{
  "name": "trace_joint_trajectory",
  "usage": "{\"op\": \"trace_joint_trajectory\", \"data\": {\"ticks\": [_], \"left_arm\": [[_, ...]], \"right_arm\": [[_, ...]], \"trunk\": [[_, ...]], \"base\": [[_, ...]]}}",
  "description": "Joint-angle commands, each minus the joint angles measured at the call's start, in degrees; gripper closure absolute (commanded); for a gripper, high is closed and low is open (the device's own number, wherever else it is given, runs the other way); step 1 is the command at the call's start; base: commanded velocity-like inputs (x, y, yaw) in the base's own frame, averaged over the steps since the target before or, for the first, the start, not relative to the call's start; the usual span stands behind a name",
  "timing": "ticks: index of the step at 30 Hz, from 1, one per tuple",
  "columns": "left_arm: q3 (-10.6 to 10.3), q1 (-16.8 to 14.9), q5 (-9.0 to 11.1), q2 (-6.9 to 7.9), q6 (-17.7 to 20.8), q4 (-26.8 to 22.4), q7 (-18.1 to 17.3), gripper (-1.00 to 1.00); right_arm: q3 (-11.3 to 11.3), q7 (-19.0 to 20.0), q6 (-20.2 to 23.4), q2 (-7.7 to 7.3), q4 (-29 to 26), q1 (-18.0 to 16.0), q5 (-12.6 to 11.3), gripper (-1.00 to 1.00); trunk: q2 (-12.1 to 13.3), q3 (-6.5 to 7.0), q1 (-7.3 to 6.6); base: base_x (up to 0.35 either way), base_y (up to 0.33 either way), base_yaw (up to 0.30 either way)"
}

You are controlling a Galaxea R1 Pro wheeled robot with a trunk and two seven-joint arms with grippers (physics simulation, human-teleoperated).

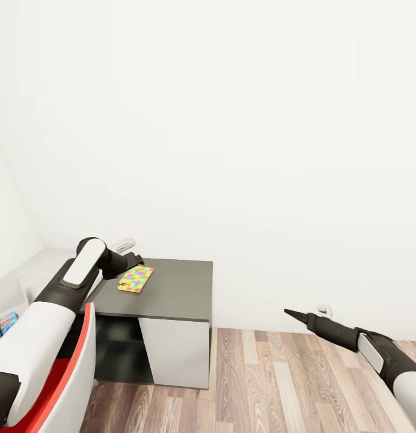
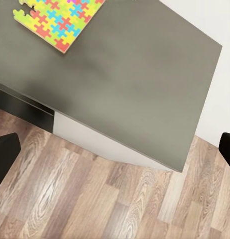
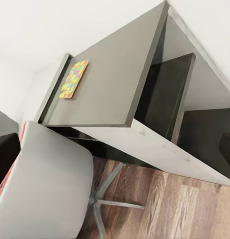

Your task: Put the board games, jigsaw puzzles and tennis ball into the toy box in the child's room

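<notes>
A jigsaw puzzle (image 1: pixel 136 278) lies flat on the dark cabinet (image 1: pixel 172 294), outside any box, so it at least remains to be put away. The left hand (image 1: pixel 133 260) hovers beside it, fingers spread and empty. The right hand (image 1: pixel 292 313) hangs beyond the cabinet over the floor (image 1: pixel 268 385), its fingers spread wide.

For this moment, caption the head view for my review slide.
Left end effector poised by a jigsaw puzzle on the dark grey cabinet; right arm extended over wood floor.
</notes>
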Motion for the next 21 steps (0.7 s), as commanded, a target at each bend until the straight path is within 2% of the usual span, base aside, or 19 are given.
{"op": "trace_joint_trajectory", "data": {"ticks": [1,5,10,12,15,17,18,20,21], "left_arm": [[-0.1,-0.1,0.6,0.11,0.0,0.0,0.6,-1.0],[0.3,-0.1,0.2,0.36,-0.1,0.8,0.6,-1.0],[0.5,-0.2,-0.2,0.46,-0.1,4.3,0.6,-1.0],[0.5,-0.3,-1.6,0.44,-0.1,5.9,0.6,-1.0],[0.6,-0.5,-5.3,0.35,-0.9,8.0,0.5,-1.0],[0.6,-1.4,-9.9,0.17,-2.4,9.7,0.3,-1.0],[0.6,-1.7,-11.1,0.13,-2.8,10.2,0.2,-1.0],[0.6,-3.1,-15.7,0.05,-4.0,12.9,-0.1,-1.0],[0.7,-3.5,-16.6,0.05,-4.2,13.8,-0.1,-1.0]], "right_arm": [[-0.2,0.3,0.5,0.04,0.0,0.0,-0.3,-1.0],[-0.8,1.1,0.5,0.11,-0.6,0.0,-0.3,-1.0],[-0.9,1.1,0.7,0.14,-3.4,0.0,-0.4,-1.0],[-0.8,1.1,0.7,0.14,-3.8,0.0,-0.4,-1.0],[-0.8,1.1,0.6,0.14,-4.1,0.0,-0.3,-1.0],[-0.8,1.1,0.5,0.13,-4.2,0.0,-0.3,-1.0],[-0.8,1.1,0.5,0.12,-4.2,0.0,-0.3,-1.0],[-0.8,1.1,0.4,0.13,-4.3,0.0,-0.3,-1.0],[-0.8,1.1,0.4,0.14,-4.3,0.0,-0.3,-1.0]], "trunk": [[-0.1,-0.14,0.04],[-0.1,-0.14,0.04],[-0.1,-0.14,0.04],[-0.1,-0.14,0.04],[-0.1,-0.14,0.04],[-0.1,-0.14,0.04],[-0.1,-0.14,0.04],[-0.1,-0.13,0.04],[-0.1,-0.12,0.04]], "base": [[0.0,0.0,0.0],[0.0,0.0,0.0],[0.0,0.0,0.0],[0.0,0.0,0.0],[0.0,0.0,0.0],[0.0,0.0,0.0],[0.0,0.0,0.0],[0.0,0.0,0.014],[0.0,0.0,0.032]]}}
